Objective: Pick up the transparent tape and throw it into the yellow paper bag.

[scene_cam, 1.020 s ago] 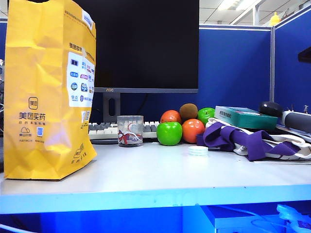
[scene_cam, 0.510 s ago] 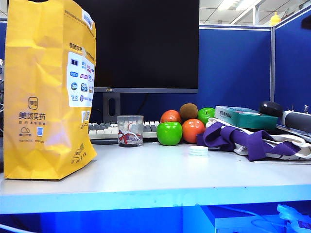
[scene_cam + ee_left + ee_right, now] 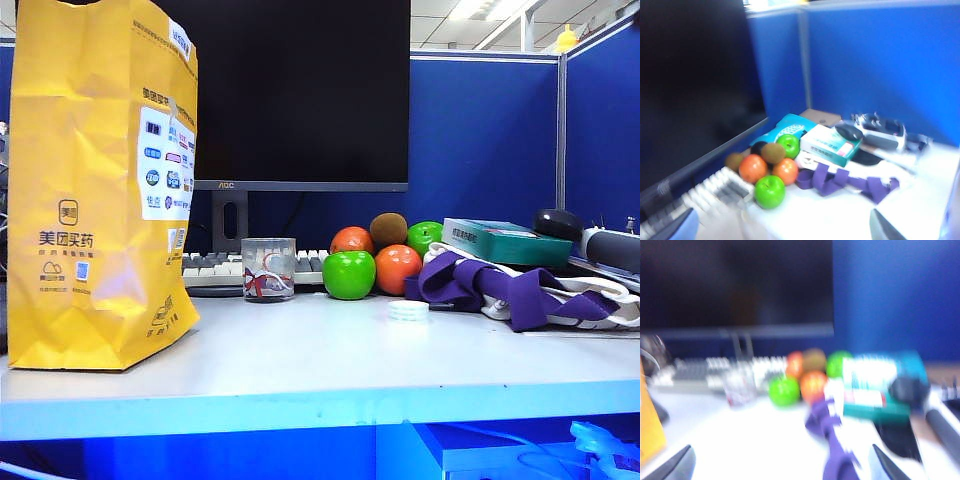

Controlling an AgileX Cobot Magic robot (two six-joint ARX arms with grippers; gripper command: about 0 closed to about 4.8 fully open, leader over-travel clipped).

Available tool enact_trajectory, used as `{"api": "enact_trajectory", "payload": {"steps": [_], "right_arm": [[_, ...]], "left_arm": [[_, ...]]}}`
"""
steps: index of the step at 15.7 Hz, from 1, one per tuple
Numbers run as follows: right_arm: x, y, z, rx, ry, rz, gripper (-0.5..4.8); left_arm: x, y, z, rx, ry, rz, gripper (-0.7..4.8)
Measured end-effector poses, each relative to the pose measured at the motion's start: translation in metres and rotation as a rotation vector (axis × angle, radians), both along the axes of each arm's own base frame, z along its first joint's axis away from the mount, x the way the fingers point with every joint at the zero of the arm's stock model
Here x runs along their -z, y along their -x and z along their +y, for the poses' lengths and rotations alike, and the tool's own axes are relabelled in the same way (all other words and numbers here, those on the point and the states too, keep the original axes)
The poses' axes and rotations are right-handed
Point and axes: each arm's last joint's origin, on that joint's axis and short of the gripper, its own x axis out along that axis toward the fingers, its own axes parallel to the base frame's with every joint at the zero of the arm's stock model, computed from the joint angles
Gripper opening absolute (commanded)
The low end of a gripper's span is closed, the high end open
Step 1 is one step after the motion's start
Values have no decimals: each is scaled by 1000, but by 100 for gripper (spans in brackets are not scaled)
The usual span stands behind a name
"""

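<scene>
Small flat whitish round tape roll (image 3: 408,310) lies on the white table (image 3: 300,365), just in front of the orange fruit (image 3: 397,268), well apart from the tall creased yellow paper bag (image 3: 95,190) at the table's left. Left pincer (image 3: 785,227) and right pincer (image 3: 782,465) both spread apart, empty, above the table.
</scene>
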Motion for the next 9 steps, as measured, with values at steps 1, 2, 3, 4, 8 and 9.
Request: {"api": "enact_trajectory", "payload": {"steps": [1, 2, 3, 4, 8, 9], "right_arm": [[-9, -9, 1, 10, 6, 55, 479], [-25, -23, 3, 11, 14, 104, 479], [-41, -39, 5, 8, 23, 135, 479], [-53, -57, 9, -22, 36, 181, 479], [-78, -146, 24, -115, 80, 331, 479], [-79, -165, 26, -118, 93, 388, 479]], "left_arm": [[-9, -5, -8, -5, -51, -16, 479], [-9, -11, -21, -18, -102, 33, 479], [-2, -16, -33, -36, -167, 86, 479], [5, -22, -43, -62, -243, 118, 479], [26, -26, -101, -38, -419, 160, 479], [30, -25, -115, -40, -444, 157, 479]]}}
